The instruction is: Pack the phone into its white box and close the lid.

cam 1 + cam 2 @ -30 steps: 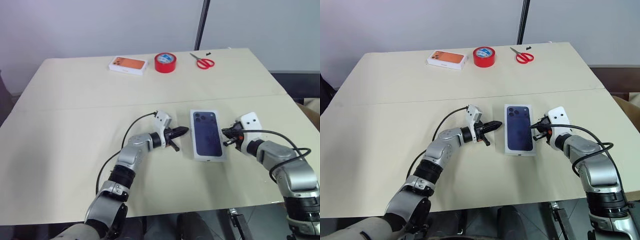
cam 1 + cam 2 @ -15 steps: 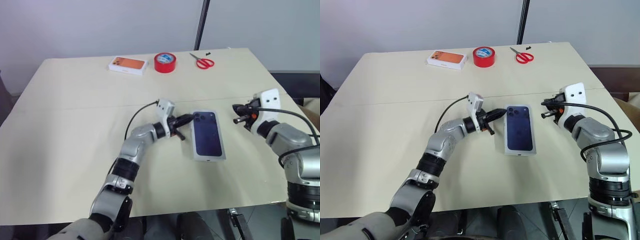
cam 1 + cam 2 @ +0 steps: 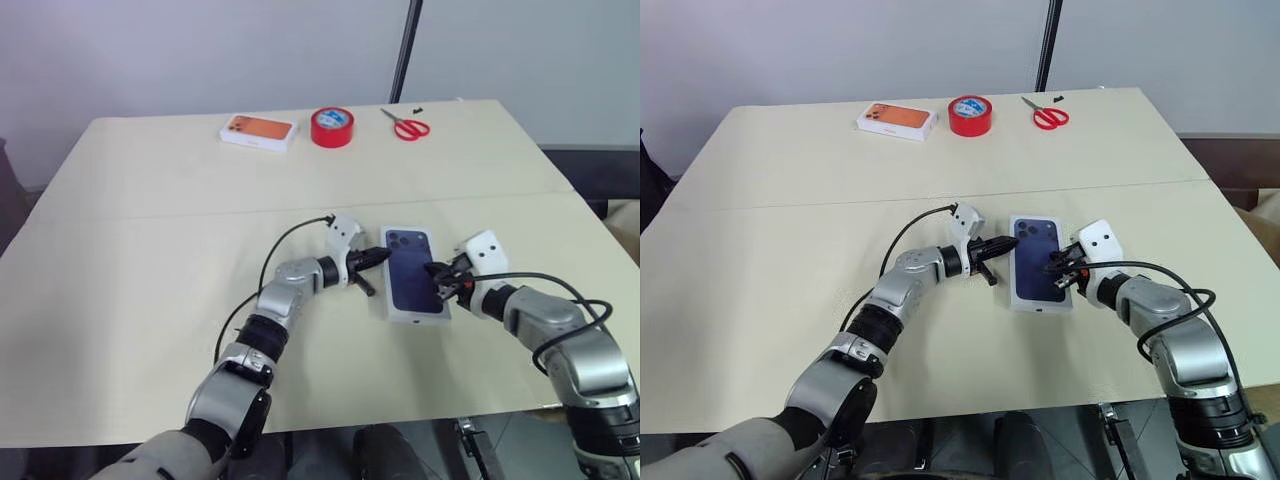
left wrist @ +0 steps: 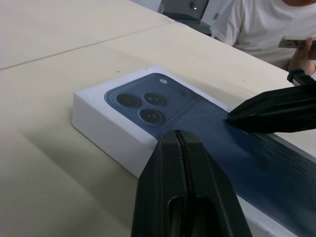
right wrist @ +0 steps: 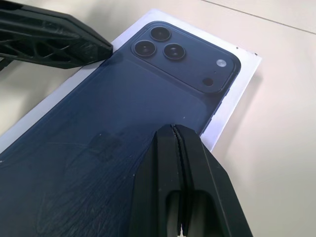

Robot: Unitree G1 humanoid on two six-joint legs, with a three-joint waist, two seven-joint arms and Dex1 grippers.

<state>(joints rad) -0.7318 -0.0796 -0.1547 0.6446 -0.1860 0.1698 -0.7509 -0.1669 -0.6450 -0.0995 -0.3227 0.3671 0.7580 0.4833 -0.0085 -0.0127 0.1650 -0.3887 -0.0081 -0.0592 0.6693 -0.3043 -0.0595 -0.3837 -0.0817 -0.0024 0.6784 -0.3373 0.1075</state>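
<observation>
White lid [image 3: 412, 275] with dark-blue phone picture sits flat; both end effectors [image 3: 382, 257] [image 3: 436, 270] clenched, empty.

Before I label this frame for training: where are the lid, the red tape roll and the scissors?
lid [image 3: 412, 272], left eye view, printed top.
red tape roll [image 3: 331, 127], left eye view, rim.
scissors [image 3: 411, 128], left eye view, red handles.

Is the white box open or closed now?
Closed. The lid, with its phone picture facing up, sits flush over the box on the table; no gap or brown inside shows.
</observation>
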